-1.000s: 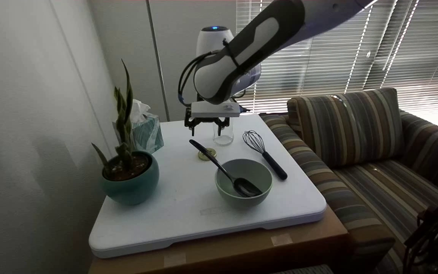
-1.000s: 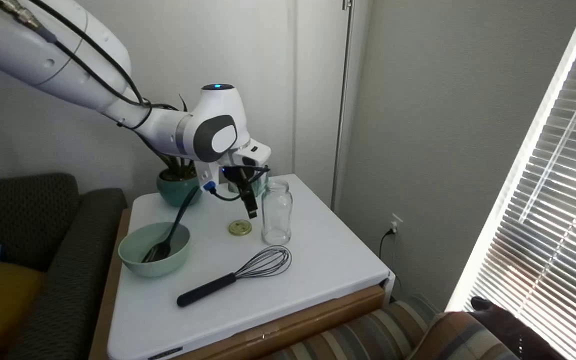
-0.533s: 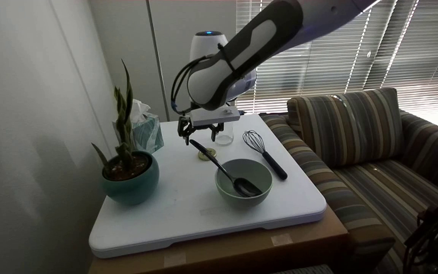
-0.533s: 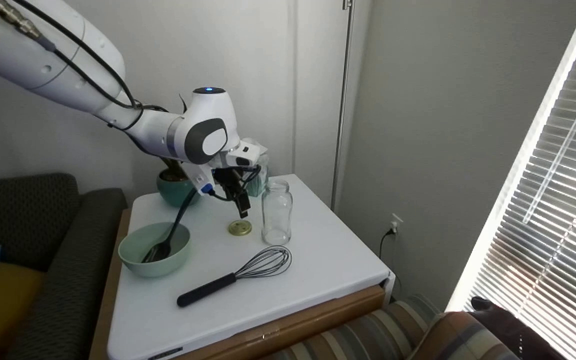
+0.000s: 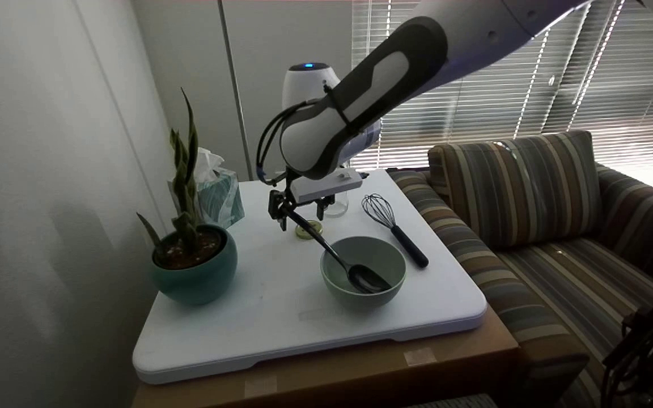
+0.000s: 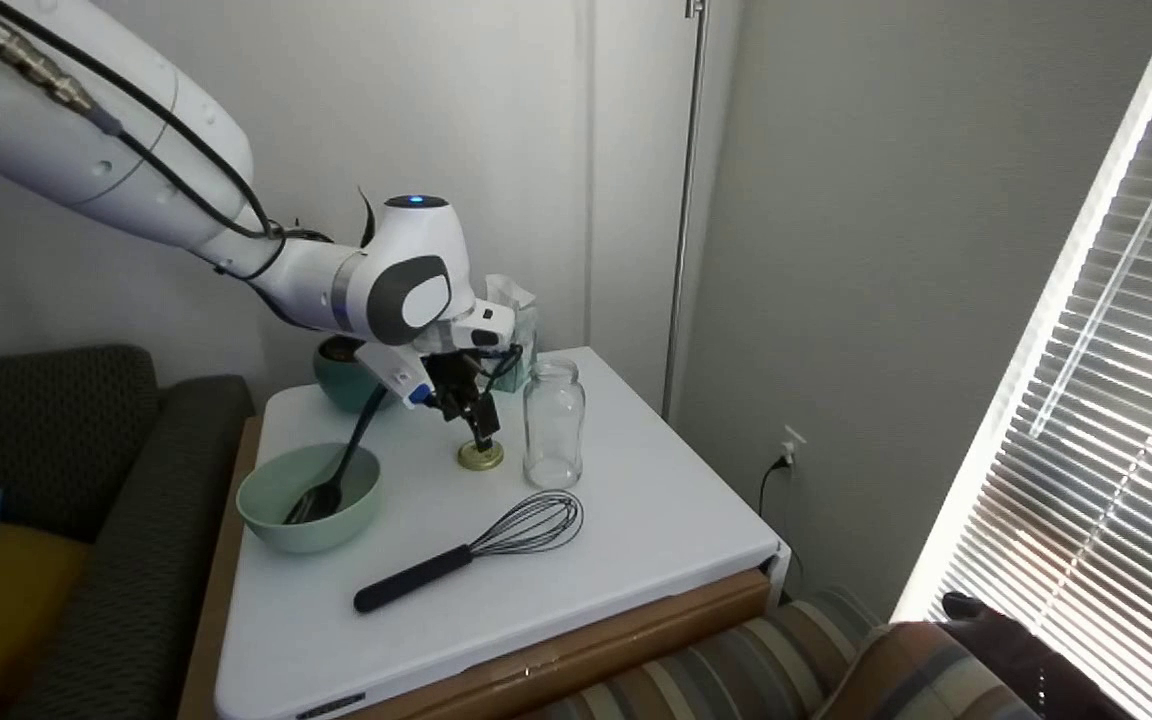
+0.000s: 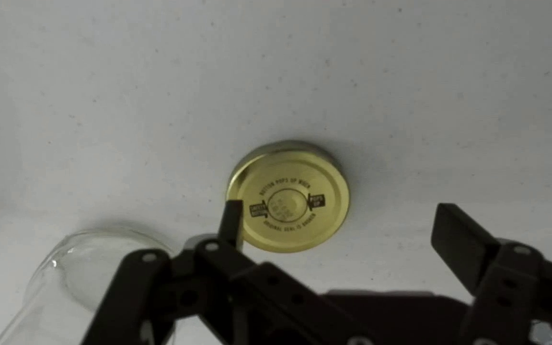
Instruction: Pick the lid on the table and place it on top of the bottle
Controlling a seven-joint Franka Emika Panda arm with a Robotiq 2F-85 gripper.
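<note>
The gold round lid (image 7: 288, 201) lies flat on the white table, printed side up; both exterior views show it too (image 5: 316, 226) (image 6: 476, 461). My gripper (image 7: 344, 211) is open and empty, low above the table by the lid. In the wrist view its left finger overlaps the lid's left edge, and its right finger is well to the right of the lid. It also shows in both exterior views (image 5: 302, 220) (image 6: 483, 440). The clear glass bottle (image 6: 554, 430) stands upright and uncapped beside the lid, at lower left in the wrist view (image 7: 89, 282); my gripper partly hides it in an exterior view (image 5: 336, 208).
A pale green bowl (image 5: 360, 303) holds a black spoon (image 5: 367, 279) whose handle leans out toward my gripper. A black whisk (image 6: 476, 553) lies near the bottle. A potted plant (image 5: 199, 280) and a tissue box (image 5: 221, 198) stand on the table (image 5: 258, 334) by the wall.
My gripper has come down and moved away from the bottle to just above the lid, staying open. The lid, bottle and other objects have not moved.
</note>
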